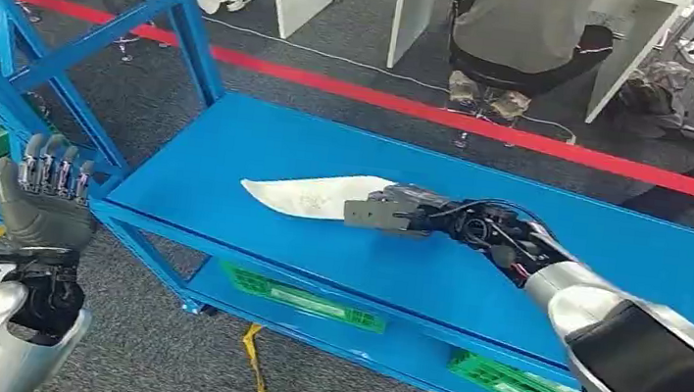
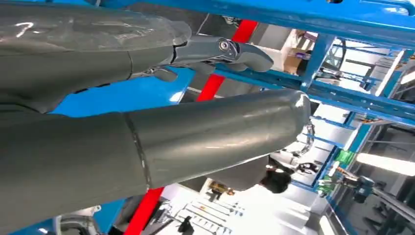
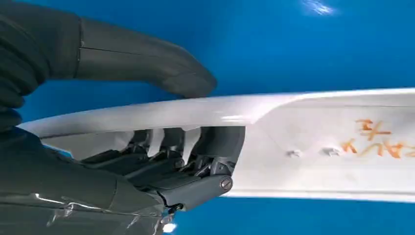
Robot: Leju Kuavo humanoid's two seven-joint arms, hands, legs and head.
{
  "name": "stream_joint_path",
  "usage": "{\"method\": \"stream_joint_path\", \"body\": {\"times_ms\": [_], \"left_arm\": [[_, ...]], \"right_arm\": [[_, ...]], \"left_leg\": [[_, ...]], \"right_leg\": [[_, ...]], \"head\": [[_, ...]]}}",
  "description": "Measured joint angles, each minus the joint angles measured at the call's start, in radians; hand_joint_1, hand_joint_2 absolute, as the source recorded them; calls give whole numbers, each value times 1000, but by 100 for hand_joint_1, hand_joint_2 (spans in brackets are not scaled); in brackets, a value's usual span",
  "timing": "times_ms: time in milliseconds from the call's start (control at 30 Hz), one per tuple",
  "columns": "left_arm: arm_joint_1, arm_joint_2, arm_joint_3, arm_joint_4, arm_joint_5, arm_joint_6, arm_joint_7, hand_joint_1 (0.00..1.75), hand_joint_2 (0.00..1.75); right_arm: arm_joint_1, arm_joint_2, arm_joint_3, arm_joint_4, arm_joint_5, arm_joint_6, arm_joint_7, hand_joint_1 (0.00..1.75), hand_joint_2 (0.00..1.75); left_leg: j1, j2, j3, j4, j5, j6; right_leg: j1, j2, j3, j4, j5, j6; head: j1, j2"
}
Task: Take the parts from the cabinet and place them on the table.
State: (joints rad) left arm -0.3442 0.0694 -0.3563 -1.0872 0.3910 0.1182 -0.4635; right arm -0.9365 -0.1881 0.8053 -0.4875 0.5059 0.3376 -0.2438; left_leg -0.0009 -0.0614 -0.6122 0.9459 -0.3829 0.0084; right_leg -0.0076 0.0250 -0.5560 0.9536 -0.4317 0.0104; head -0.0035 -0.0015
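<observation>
We have the white part (image 1: 316, 193) in our right hand (image 1: 389, 211), held over the blue table (image 1: 231, 143) roughly midway between its near and far edges and somewhat toward its left end. The part is a long, thin, curved panel. Its long axis runs along the table's length, so the free, pointed end reaches out from our hand toward the table's left edge, while the gripped end sits in our palm. In the right wrist view the thumb (image 3: 147, 61) lies on one face of the panel (image 3: 318, 142) and the fingers (image 3: 215, 142) curl onto the other, so the grasp is a clamp across the thin edge, closed firmly on the part, with orange handwriting on the panel beyond the fingers. From the head view we cannot tell whether the panel's underside is touching the table top or hanging just above it; it looks very near.

Our left hand (image 1: 44, 201) is raised off the table's near left corner, beside the blue cabinet frame (image 1: 14, 50), with its fingers straight and apart and nothing in them. It is well apart from the part.

We judge that we are at the placing step: since the panel lies lengthwise along the table with room all round it, the coming move is for the right hand to lower it flat and let go, with the thumb lifting clear of the upper face
</observation>
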Motion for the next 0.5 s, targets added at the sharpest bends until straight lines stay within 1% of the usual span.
{"method": "stream_joint_path", "body": {"times_ms": [333,500], "left_arm": [[0,0,0,0,0,2,3,0,0],[-3,0,0,0,0,1,3,0,0]], "right_arm": [[-12,3,-35,15,-19,9,2,175,175],[-12,3,-46,19,-56,11,0,175,175]], "left_leg": [[0,0,1,1,0,0],[0,0,1,1,0,0]], "right_leg": [[0,0,1,0,0,0],[0,0,1,0,0,0]], "head": [[0,0],[1,0]]}}
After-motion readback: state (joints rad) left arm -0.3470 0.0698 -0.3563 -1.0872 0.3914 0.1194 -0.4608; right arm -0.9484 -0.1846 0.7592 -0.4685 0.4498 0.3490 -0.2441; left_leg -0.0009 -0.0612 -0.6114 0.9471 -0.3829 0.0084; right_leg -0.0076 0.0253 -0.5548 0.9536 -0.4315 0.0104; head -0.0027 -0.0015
